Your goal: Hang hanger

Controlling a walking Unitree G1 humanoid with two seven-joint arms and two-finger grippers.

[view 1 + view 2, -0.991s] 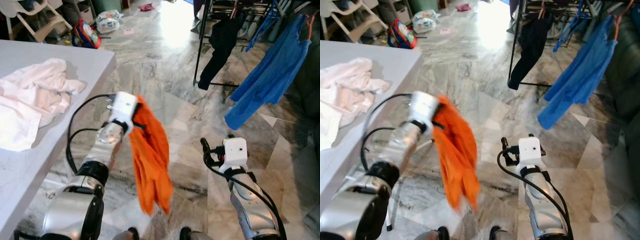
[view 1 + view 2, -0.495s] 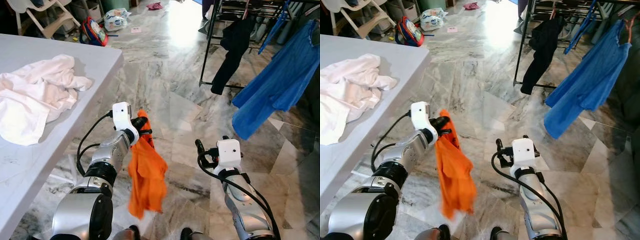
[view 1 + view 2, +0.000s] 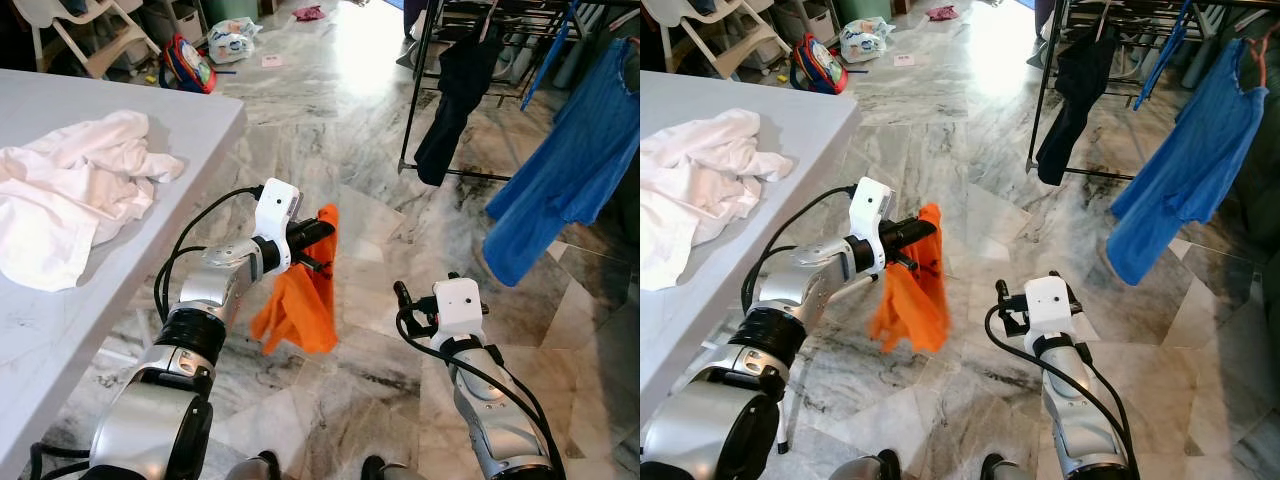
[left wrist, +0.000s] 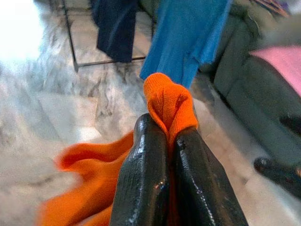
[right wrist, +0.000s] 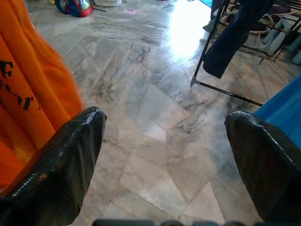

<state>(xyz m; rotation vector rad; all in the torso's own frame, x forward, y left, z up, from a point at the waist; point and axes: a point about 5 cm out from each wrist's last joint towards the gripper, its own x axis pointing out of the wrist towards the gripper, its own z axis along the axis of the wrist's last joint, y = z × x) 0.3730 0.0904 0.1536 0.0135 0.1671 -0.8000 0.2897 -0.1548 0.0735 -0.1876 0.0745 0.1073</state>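
Note:
An orange garment (image 3: 303,290) hangs in the air over the marble floor, pinched at its top by my left gripper (image 3: 322,228), which is shut on it. In the left wrist view the two black fingers (image 4: 146,188) squeeze a fold of the orange cloth (image 4: 170,102). My right gripper (image 3: 400,295) is held low to the right of the garment, open and holding nothing; its fingertips (image 5: 75,146) stand wide apart in the right wrist view. A black clothes rack (image 3: 420,90) stands ahead on the right, with a dark garment (image 3: 450,90) and a blue garment (image 3: 565,170) hanging from it.
A grey table (image 3: 170,130) on my left carries a crumpled white cloth (image 3: 70,195). Bags (image 3: 185,62) and a white chair (image 3: 85,30) sit on the floor far left. A grey sofa (image 4: 244,89) lies beyond the blue garment.
My left gripper has swung forward and to the right with the orange garment, which now swings out below it. The right arm has hardly moved.

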